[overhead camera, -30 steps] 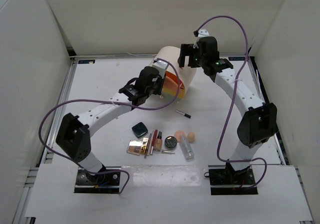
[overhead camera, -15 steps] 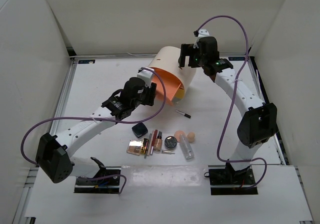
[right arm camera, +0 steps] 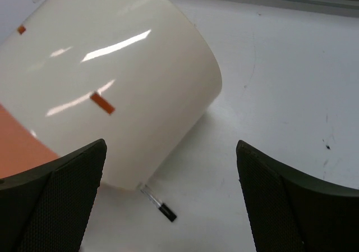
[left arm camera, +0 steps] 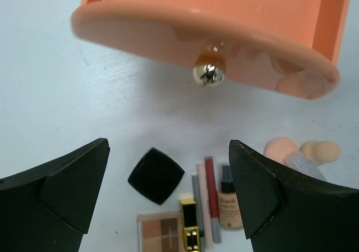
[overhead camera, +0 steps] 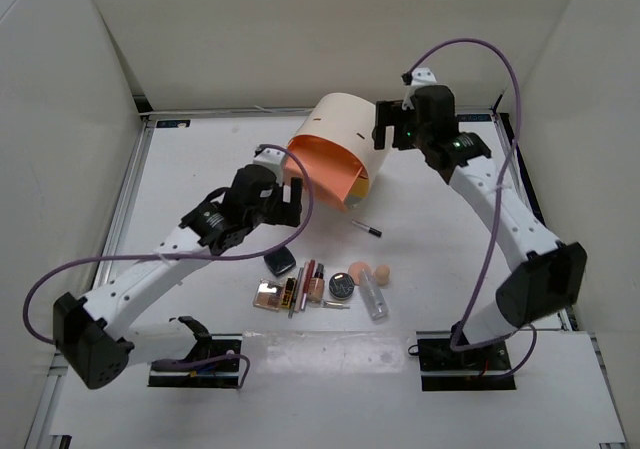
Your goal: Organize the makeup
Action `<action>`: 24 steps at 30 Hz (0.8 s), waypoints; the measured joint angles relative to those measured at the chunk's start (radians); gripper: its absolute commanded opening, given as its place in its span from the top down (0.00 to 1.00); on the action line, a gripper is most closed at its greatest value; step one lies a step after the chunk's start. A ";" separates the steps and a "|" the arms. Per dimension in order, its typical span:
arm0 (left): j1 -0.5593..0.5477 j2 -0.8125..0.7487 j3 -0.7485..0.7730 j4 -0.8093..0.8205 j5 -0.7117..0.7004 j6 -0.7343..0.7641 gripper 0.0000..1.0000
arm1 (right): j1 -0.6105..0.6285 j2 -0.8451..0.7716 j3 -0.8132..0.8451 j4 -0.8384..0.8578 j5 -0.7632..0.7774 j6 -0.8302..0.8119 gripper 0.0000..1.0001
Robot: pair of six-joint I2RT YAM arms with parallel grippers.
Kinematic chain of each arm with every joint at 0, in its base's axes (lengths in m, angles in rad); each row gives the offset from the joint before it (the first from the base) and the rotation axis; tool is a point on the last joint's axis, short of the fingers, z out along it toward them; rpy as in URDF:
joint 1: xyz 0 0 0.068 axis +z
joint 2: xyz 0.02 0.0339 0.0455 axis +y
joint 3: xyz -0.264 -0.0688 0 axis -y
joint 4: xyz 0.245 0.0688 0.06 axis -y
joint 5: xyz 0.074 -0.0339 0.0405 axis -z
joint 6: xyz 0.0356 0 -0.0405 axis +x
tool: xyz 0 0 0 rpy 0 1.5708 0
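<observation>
The peach-orange plastic drawer (left arm camera: 213, 10) of the cream cylinder box (overhead camera: 345, 124) stands pulled out, so loading is the step now. The left gripper (left arm camera: 168, 151) and the right gripper (right arm camera: 171, 145) both gape, empty. The makeup (overhead camera: 320, 287) (black square compact (left arm camera: 156, 175) nearest) lies toward the near edge of the worktop (overhead camera: 190, 159), about the middle; I think the left gripper must descend onto it.

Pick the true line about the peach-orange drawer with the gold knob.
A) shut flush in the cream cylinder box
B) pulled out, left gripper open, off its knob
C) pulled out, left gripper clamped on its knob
B: the peach-orange drawer juts from the cream cylinder box; the left gripper stands open, short of the gold knob.
</observation>
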 measured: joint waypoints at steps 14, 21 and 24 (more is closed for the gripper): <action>0.000 -0.214 -0.204 -0.259 -0.042 -0.274 0.02 | 0.013 -0.298 -0.677 -0.026 -0.149 -0.034 0.18; 0.000 -0.251 -0.241 -0.291 -0.031 -0.307 0.02 | 0.066 -0.232 -0.768 0.170 -0.239 -0.188 0.23; 0.000 -0.278 -0.241 -0.290 -0.027 -0.307 0.02 | 0.072 -0.156 -0.767 0.254 -0.258 -0.241 0.23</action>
